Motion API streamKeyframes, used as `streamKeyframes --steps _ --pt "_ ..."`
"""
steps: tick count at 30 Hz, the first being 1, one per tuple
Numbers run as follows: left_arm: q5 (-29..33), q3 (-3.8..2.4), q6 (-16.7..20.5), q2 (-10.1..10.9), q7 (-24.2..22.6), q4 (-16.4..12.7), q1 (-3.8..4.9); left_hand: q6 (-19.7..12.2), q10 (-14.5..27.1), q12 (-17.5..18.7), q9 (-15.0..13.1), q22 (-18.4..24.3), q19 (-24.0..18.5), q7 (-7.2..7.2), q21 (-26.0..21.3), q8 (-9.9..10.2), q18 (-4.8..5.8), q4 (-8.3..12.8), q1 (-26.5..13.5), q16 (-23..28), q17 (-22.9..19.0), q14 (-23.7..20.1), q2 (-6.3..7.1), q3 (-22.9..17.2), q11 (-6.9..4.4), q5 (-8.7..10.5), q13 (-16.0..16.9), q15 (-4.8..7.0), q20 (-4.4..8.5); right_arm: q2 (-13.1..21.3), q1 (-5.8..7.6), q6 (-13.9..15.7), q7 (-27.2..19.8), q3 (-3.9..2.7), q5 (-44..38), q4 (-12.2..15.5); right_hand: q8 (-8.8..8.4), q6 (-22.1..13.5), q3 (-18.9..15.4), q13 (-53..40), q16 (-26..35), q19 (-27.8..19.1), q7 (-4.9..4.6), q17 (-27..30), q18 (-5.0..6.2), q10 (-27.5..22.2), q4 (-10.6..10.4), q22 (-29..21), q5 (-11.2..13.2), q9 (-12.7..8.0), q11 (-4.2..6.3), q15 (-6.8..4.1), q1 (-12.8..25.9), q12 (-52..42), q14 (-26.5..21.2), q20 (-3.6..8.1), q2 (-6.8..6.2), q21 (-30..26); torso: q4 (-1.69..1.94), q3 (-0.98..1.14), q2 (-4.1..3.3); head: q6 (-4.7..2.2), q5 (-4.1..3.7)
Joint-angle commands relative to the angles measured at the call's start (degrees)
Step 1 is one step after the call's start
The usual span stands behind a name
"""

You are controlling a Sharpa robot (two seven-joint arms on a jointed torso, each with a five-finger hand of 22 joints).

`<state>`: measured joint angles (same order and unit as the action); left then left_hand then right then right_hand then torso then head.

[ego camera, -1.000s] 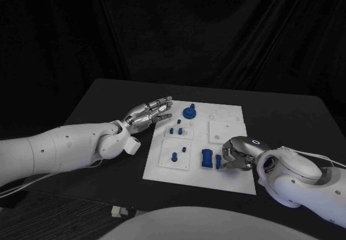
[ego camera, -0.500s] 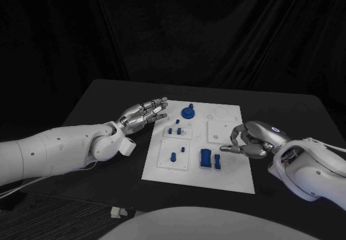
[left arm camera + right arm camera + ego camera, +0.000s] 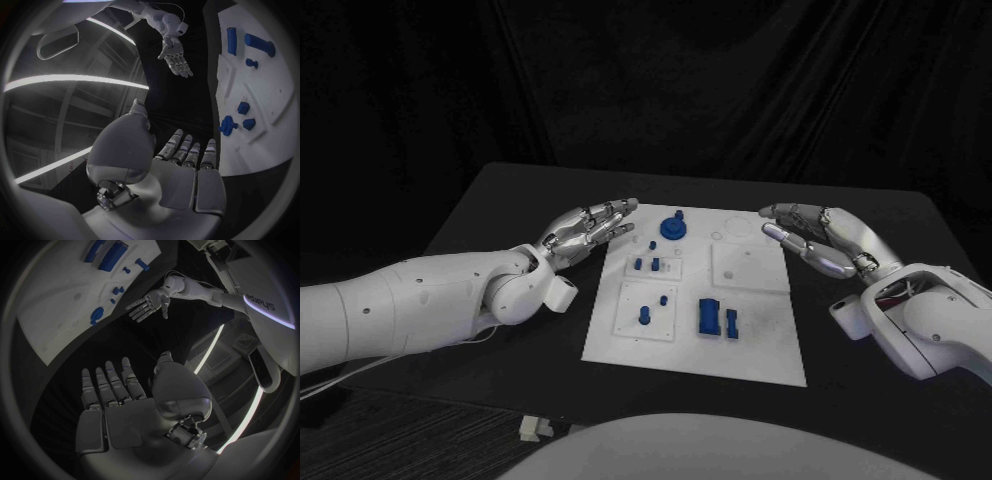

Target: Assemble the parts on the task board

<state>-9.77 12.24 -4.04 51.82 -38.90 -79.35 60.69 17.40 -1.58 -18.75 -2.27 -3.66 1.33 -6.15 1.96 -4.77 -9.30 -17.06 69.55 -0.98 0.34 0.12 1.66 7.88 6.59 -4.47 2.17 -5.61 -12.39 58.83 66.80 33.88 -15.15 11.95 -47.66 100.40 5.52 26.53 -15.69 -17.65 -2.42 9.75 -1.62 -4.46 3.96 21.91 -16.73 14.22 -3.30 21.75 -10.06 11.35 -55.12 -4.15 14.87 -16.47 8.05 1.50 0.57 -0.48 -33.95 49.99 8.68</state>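
You have the black table spread before you, and the white task board lies flat in its middle, its long side running away from the robot. Your left arm reaches in beside the board's left edge, and your right arm reaches in on the opposite side. Your left hand hovers above the table just off the board's far left corner, its fingers stretched out and apart, holding nothing; the left wrist view shows the same flat, released palm with the board beside it. Your right hand hangs near the board's far right corner, palm turned inward toward the left hand, fingers loosely extended and empty, as the right wrist view confirms. On the board, the parts sit apart from both hands: a flat blue block and a narrow blue bar lie side by side near the board's front right area, a round blue piece with a raised knob stands near the far edge, two small blue pegs stand close together in the middle left area, and smaller blue pegs stand in the raised plate near the front left.
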Motion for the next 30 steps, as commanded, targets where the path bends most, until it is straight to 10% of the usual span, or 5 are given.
streamKeyframes --steps 1,7,10,14,30 --pt "0.28 -0.05 3.28 -0.24 -14.75 -0.13 0.13 -0.52 0.25 0.68 0.06 0.12 0.04 0.14 -0.39 0.25 -1.07 -0.01 -0.4 0.31 -0.12 0.06 1.14 -0.96 -1.02 -0.2 -0.1 0.82 0.75 -0.37 -0.74 -5.2 -12.31 -0.01 12.67 -1.14 -2.8 -7.32 -1.32 6.11 1.65 -8.4 4.01 3.48 -0.33 -9.87 0.03 -10.67 0.42 -6.84 3.83 -1.72 0.69 1.53 -11.32 -0.24 0.08 -1.04 -0.05 0.03 0.14 0.01 0.24" --pt "0.28 -0.05 4.07 -0.32 -15.48 -0.09 0.13 -0.12 0.21 0.2 0.0 0.13 0.05 0.56 -0.38 0.26 -1.03 0.11 -0.14 0.18 -0.08 0.08 -0.98 -2.09 -1.21 -3.87 -0.04 1.0 1.08 -0.7 -1.34 -5.58 -15.17 -0.01 14.56 -2.12 -2.95 -7.52 -1.79 8.69 2.07 -8.83 4.6 4.1 0.71 -13.14 0.1 -11.58 0.36 -9.66 5.12 -2.74 -0.63 0.87 -13.49 0.26 0.37 -1.12 0.05 0.03 0.09 0.01 -0.14" --pt "0.08 -0.1 2.48 -0.24 0.07 -0.09 0.0 -5.9 1.58 6.39 2.27 3.66 -1.33 6.15 -1.96 4.77 2.79 5.74 -23.22 0.98 -0.34 -0.12 -1.66 -7.88 -6.59 -1.17 -2.17 5.61 4.74 -0.79 -1.23 -3.04 -9.44 -0.08 9.99 -2.0 -5.52 -17.74 7.61 13.43 2.42 -9.75 1.62 4.46 -3.96 -17.7 9.09 -14.22 3.3 -16.06 10.06 -11.35 28.81 4.15 -14.87 8.82 -3.57 -1.5 -0.03 0.03 0.15 -0.18 -0.04" --pt "0.61 -0.76 4.99 -0.62 0.57 -0.67 -0.03 -7.64 1.58 8.38 2.27 3.66 -1.33 6.15 -1.96 4.77 2.87 7.52 -30.63 0.98 -0.34 -0.12 -1.66 -7.88 -6.59 -0.26 -2.17 5.61 5.97 -1.68 -1.59 -2.15 -9.79 -0.87 12.51 -2.56 -5.52 -26.53 15.69 17.65 2.42 -9.75 1.62 4.46 -3.96 -21.91 16.73 -14.22 3.3 -21.75 10.06 -11.35 43.66 4.15 -14.87 16.47 -8.05 -1.5 -0.08 0.06 0.36 -1.44 -0.75" --pt "6.17 -7.73 31.2 -4.57 5.75 -6.7 -0.33 -12.23 1.58 13.39 2.27 3.66 -1.33 6.15 -1.96 4.77 9.3 12.07 -49.5 0.98 -0.34 -0.12 -1.66 -7.88 -6.59 4.47 -2.17 5.61 12.39 -10.79 -5.28 6.9 -13.34 -8.97 38.21 -8.33 -5.52 -26.53 15.69 17.65 2.42 -9.75 1.62 4.46 -3.96 -21.91 16.73 -14.22 3.3 -21.75 10.06 -11.35 55.12 4.15 -14.87 16.47 -8.05 -1.5 -0.49 0.41 2.37 -13.25 -7.36"
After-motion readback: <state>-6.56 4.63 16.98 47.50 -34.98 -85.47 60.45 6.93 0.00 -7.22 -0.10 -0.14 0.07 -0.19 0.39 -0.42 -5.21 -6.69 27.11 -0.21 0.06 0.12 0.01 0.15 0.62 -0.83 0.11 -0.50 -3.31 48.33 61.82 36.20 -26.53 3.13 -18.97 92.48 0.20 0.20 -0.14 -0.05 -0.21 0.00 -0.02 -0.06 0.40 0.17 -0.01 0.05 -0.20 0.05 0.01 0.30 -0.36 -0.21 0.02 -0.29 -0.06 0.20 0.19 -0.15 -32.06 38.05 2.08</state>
